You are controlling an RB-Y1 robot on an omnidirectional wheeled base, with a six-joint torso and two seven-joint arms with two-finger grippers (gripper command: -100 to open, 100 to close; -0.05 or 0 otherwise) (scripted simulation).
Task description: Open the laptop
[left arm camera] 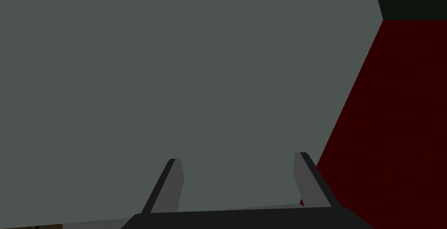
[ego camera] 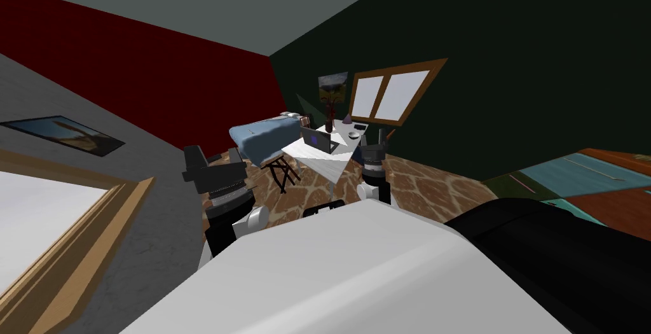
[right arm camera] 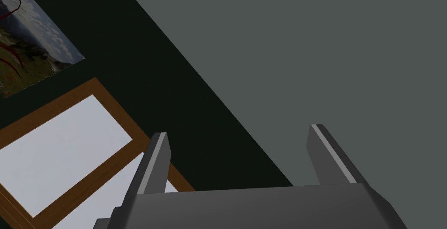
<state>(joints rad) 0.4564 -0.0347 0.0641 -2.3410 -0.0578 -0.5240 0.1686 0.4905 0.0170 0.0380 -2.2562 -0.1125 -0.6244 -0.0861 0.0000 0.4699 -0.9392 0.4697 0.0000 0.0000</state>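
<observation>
**Both grippers spread and empty; laptop on the white table ahead**

Left gripper (left arm camera: 238, 156): I read the two fingers as spread about a third of the frame apart, with nothing between them. It is raised, pointing up.

Right gripper (right arm camera: 238, 129): same reading, blades parted wide and nothing held. It also points upward.

In the head view the left gripper sits off to my left of the table (ego camera: 321, 161), well short of it. The right one rises in line with the table's right corner; I cannot tell how far short of it.

The laptop (ego camera: 320, 140) sits on the table, toward its left near side. Its dark panel stands raised with a small purple spot on it, so the lid looks up already.

Also on the table, behind the laptop: a dark vase (ego camera: 328, 124) with red stems, a purple cone (ego camera: 347, 119) and a pale bowl (ego camera: 353, 135).

A blue bed (ego camera: 267, 134) lies just beside the table's left side. A brown-framed window (ego camera: 394, 95) is on the wall behind the table. A stone-pattern floor (ego camera: 432, 190) lies between me and the table.
</observation>
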